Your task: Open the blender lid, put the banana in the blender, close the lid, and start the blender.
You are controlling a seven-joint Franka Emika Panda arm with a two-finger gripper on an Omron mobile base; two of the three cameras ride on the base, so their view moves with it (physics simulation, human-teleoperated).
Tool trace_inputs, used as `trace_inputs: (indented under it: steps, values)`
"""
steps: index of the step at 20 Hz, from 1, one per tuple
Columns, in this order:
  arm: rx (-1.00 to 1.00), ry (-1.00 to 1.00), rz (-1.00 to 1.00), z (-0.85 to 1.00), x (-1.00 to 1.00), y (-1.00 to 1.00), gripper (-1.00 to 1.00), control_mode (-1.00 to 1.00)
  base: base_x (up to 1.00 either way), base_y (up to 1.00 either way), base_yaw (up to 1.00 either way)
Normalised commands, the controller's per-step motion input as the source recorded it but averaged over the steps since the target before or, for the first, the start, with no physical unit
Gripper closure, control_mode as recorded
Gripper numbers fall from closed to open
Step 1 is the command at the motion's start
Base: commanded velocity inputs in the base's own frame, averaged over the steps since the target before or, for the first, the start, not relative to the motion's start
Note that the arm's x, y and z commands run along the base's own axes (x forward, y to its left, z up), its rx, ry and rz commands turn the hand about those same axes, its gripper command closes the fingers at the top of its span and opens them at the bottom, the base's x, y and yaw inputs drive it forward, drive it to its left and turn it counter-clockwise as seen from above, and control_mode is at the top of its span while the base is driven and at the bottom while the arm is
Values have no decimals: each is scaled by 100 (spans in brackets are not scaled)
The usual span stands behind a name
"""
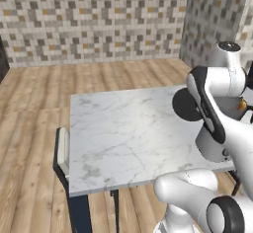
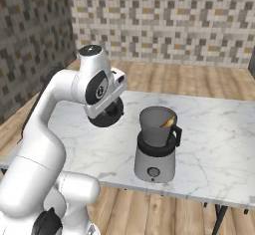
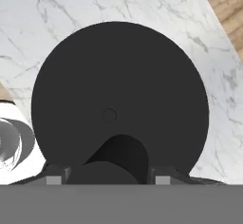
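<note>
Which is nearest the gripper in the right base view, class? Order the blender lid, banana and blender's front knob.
1. blender lid: at the gripper itself, left of the jar.
2. banana: inside the open jar, right.
3. front knob: low on the base.

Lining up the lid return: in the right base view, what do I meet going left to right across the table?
Flat round black blender lid under the gripper → grey-based blender with dark translucent jar → orange-brown banana tip poking inside the jar → bare white marble table.

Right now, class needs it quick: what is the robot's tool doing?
Tool: closed on the blender lid, holding it above the marble table.
</note>
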Motion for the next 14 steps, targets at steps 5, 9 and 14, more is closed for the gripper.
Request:
trace_inputs:
  steps: [5,9,14]
  values:
    - [0,-3,-7,31,-5,-50,100,-100,0,0,0]
    - [0,0,-7,14,0,-45,100,-100,0,0,0]
    - [0,0,-5,5,1,-47,100,-100,0,0,0]
